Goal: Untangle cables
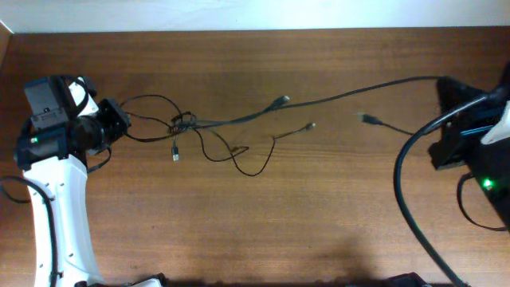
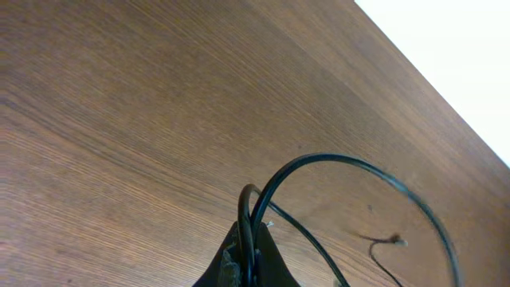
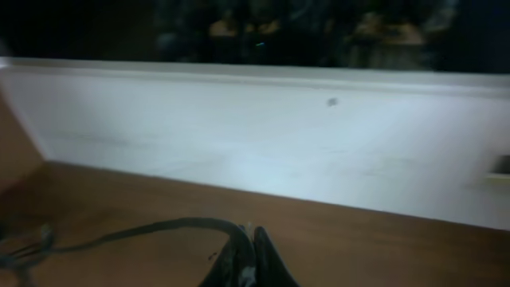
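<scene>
Several thin black cables [image 1: 185, 123] are sprawling across the table [image 1: 255, 231] overhead, bunching tightest near the left gripper [image 1: 121, 119]. Its wrist view is showing it clamping a springy loop; the right gripper [image 3: 249, 267] is likewise pinching one strand. Being light and limp, they're probably wanting gripping close beside the crossings.
</scene>
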You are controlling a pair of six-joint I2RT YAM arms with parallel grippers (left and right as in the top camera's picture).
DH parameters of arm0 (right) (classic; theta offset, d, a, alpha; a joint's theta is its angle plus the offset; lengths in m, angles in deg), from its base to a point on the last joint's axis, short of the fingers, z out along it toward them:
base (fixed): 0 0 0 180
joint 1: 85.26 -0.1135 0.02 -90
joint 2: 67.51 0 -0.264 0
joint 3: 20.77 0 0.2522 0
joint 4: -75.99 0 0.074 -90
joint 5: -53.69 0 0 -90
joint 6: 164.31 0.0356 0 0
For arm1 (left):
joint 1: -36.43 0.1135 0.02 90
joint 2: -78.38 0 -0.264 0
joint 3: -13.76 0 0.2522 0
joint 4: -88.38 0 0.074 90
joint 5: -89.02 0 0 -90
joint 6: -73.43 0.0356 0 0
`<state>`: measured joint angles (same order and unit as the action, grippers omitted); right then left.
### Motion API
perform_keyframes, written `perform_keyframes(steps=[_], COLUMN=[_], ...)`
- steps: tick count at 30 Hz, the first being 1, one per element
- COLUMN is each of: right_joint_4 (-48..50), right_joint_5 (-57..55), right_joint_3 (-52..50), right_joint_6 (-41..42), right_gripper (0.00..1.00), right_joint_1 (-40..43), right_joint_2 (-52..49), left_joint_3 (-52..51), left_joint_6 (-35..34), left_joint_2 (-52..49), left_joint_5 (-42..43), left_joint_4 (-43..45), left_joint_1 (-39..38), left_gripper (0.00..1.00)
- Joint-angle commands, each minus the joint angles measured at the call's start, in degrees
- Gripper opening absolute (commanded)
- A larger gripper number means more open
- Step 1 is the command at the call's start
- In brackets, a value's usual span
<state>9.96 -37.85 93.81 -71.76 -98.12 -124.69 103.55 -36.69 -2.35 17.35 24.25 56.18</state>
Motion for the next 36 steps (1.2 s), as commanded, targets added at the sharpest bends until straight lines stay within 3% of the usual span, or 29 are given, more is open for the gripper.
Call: perform_keyframes(steps=[1, 14, 16, 21, 30, 33, 36], right_joint_4=[1.73, 9.70, 13.31, 15.54, 21.73, 21.94, 20.90], right_joint_5=[-14.88, -33.44, -43.67, -49.68, -59.82, -59.76, -57.44], right_joint_3=[2.56, 2.54, 2.54, 2.54, 2.54, 2.54, 2.54], right_joint_6=[-0.92, -12.35, -16.17, -18.71, -36.39, -36.00, -30.27], right_gripper=[0.04, 0.04, 0.04, 0.04, 0.04, 0.04, 0.04], right_joint_1=[0.20, 0.20, 0.20, 0.20, 3.32, 8.55, 9.14], right_joint_2=[0.59, 0.22, -0.70, -2.75, -7.28, -7.30, -7.19], left_joint_3=[-0.79, -0.79, -0.85, -0.90, -0.92, -0.94, -0.94], left_joint_6=[0.31, 0.46, 0.46, 0.44, -0.22, -1.95, -1.88], left_joint_2=[0.98, 0.98, 0.94, 0.94, 0.94, 0.94, 0.94], left_joint_5=[-7.74, -11.26, -13.92, -18.86, -22.69, -22.47, -18.58], left_joint_4=[0.09, -0.55, -0.72, -1.40, -1.49, -2.03, -1.97], left_joint_1=[0.68, 0.79, 0.79, 0.79, 1.22, 2.97, 3.30], left_gripper=[0.01, 0.02, 0.02, 0.02, 0.06, 0.06, 0.01])
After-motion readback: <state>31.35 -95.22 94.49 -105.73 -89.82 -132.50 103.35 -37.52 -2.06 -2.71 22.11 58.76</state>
